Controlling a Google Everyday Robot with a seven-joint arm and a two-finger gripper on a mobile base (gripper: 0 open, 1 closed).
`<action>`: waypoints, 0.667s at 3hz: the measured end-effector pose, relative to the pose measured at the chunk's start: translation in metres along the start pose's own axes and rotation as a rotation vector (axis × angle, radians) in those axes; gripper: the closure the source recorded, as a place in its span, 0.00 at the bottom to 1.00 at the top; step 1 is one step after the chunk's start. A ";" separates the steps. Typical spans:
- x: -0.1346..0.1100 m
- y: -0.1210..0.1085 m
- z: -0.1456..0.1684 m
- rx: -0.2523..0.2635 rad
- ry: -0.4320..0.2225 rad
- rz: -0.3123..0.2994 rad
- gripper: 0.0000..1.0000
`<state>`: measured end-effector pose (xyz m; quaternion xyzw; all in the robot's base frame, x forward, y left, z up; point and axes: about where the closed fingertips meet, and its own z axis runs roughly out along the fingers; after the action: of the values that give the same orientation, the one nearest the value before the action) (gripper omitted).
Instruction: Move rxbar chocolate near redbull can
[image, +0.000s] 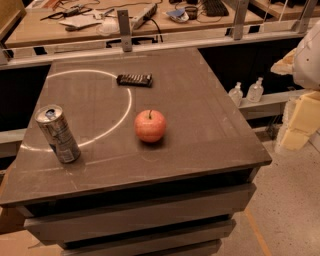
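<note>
Closest to the camera stands the redbull can (57, 134), upright near the front corner of the table (200, 150). Off the table's side edge hangs the gripper (300, 117), touching nothing; it is open. Outward from it comes the apple (150, 126), then the rxbar chocolate (134, 79) lying flat toward the far edge, and farthest the can, well apart from the bar. The task looks unstarted, so the reach comes first: cross to the bar behind the apple and descend squarely on it.
</note>
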<state>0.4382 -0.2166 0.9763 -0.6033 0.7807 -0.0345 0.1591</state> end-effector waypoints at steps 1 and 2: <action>0.000 0.000 0.000 0.000 0.000 0.000 0.00; -0.011 -0.016 0.004 0.016 -0.099 0.026 0.00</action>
<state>0.4564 -0.2095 0.9787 -0.5930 0.7792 -0.0088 0.2029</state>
